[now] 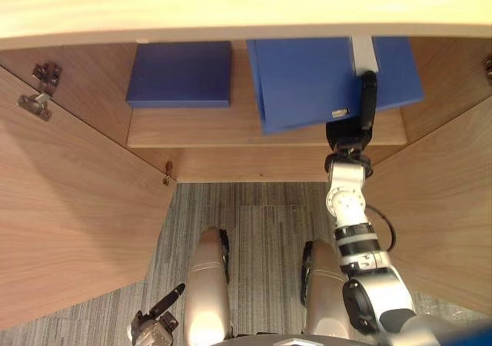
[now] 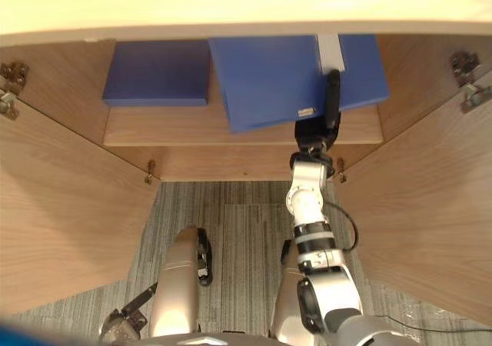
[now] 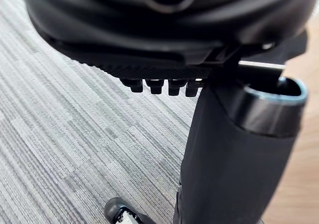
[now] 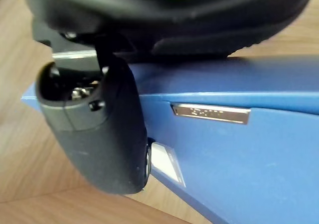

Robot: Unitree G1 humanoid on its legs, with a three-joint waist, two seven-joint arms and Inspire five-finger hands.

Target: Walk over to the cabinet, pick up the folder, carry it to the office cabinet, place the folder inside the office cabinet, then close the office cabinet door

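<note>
Found office cabinet (image 1: 231,8) open, left door (image 1: 69,207) and right door (image 1: 446,207) both swung wide, leaving a broad gap over the carpet (image 1: 261,215) between them. Noted shelf (image 1: 231,131) with its front edge running straight across and bare wood along it.

Located folder (image 1: 307,81) inside the cabinet over the right half of the shelf, skewed to its edges, near edge just short of the shelf's front. Recorded as blue and smooth-faced, with a white strip (image 1: 363,54) toward the back and a small metal plate (image 4: 209,113) near the held edge. Logged a second folder (image 1: 181,73), smaller and also blue, flat at the shelf's left and apart from the first.

Observed right robot hand (image 1: 350,134) at the folder's near edge, thumb (image 4: 99,129) laid on its face. Could not see the fingers on the other side, so probably a pinch.

Saw left robot hand (image 1: 154,323) low over the carpet, fingers loose, holding nothing.
</note>
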